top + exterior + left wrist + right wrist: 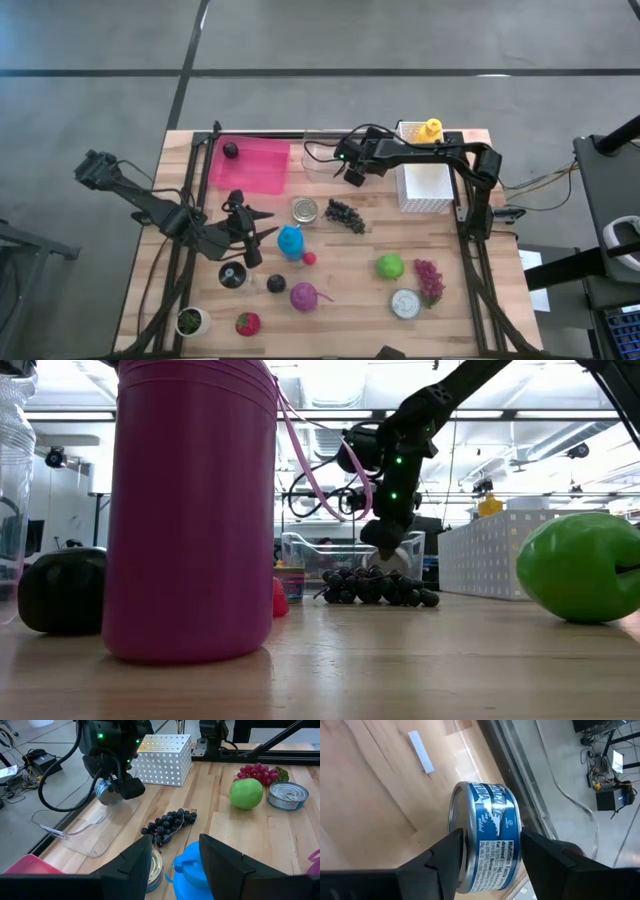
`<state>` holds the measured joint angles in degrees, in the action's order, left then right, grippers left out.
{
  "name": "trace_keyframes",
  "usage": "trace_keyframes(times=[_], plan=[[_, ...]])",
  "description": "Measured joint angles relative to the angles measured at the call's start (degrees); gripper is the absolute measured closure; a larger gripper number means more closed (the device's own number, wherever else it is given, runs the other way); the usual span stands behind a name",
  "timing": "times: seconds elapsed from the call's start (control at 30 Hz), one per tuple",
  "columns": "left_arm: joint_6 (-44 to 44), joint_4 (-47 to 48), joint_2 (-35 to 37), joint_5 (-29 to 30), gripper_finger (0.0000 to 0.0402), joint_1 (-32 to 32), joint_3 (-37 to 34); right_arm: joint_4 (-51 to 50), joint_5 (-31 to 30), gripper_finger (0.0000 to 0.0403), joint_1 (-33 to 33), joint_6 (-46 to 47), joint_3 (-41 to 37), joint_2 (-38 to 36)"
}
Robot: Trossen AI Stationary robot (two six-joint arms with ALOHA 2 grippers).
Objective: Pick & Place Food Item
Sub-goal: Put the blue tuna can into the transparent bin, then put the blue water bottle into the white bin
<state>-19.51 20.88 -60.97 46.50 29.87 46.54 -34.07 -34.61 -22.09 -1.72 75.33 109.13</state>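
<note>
A blue-labelled tuna can (pixel 487 835) is held by my right gripper (pixel 352 174) in the air near the table's far edge, over a clear plastic tray (pixel 85 832). The left wrist view shows that can (pixel 104 791) under the right arm's fingers, and the low view shows it (pixel 400 560) above the dark grapes (pixel 375 588). My left gripper (pixel 175 857) is open at the table's left middle, its fingers standing over a blue lidded item (pixel 192 870) without touching it. A second can (pixel 305 210) stands on the table next to the dark grapes (pixel 345 215). My right gripper pinches the tuna can between its two fingers, one finger (pixel 445 855) on the lid end (pixel 459 825) and the other on the opposite flat end. The can is lifted clear of the table and turned on its edge, its label wall (pixel 495 845) facing the wrist camera.
A pink tray (pixel 250 165) with a dark item lies at the far left. A white perforated box (pixel 425 188) stands at the far right. Green apple (pixel 390 266), red grapes (pixel 430 280), a third can (pixel 405 303) and small items fill the near half.
</note>
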Motion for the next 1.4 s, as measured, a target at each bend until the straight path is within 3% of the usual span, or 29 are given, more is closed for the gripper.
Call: trace_keyframes(times=[0.47,0.73,1.13,1.4], plan=[[0.0,0.0,0.0,0.0,0.0232,0.0,0.0,-0.7,2.7,0.0212,0.9,-0.3,1.1,-0.7],[0.0,0.0,0.0,0.0,0.0232,0.0,0.0,-0.6,14.0,0.0223,0.9,-0.4,2.0,-0.7],[0.0,0.0,0.0,0.0,0.0232,0.0,0.0,-2.8,13.7,0.0218,0.9,-0.4,3.3,-1.6],[0.0,0.0,0.0,0.0,0.0231,0.0,0.0,-3.5,12.0,0.0228,4.8,0.5,2.3,-10.5]])
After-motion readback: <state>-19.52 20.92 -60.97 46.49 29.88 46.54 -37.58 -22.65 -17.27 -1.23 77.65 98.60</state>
